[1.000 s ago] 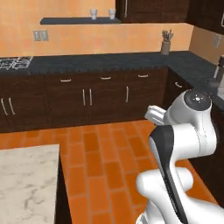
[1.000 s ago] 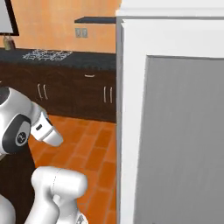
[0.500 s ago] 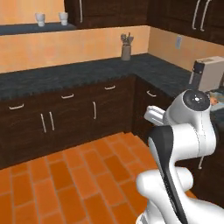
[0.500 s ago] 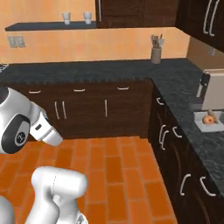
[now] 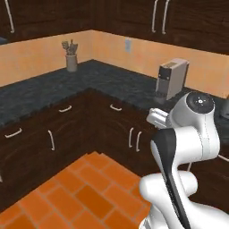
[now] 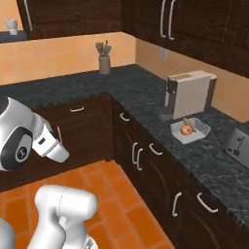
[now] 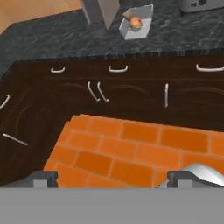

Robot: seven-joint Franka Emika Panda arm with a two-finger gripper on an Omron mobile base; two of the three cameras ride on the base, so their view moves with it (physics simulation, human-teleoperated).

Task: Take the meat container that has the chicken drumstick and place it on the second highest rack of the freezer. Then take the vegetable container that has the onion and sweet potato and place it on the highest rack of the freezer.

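Observation:
The vegetable container (image 6: 190, 131) is a shallow grey tray on the dark counter, just in front of a coffee machine. It holds the round onion (image 6: 185, 130) and the tan sweet potato (image 6: 190, 124). In the hand view the same vegetable container (image 7: 136, 22) lies far off at the top, with the onion (image 7: 136, 22) in it. My gripper (image 7: 113, 179) hangs open over the orange floor, well short of the counter, with nothing between its fingertips (image 7: 42, 177). The meat container, the chicken drumstick and the freezer are out of view.
A beige coffee machine (image 6: 187, 95) stands behind the tray and a toaster (image 6: 238, 141) to its right. A utensil pot (image 6: 104, 62) sits in the counter's corner. Dark cabinets (image 5: 112, 129) with pale handles line both walls around the tiled floor (image 5: 80, 192).
The whole picture has swung as the base turned: the tall grey appliance and the stove side have left the views, and the corner counter with the tray has come in. The gripper stays open.

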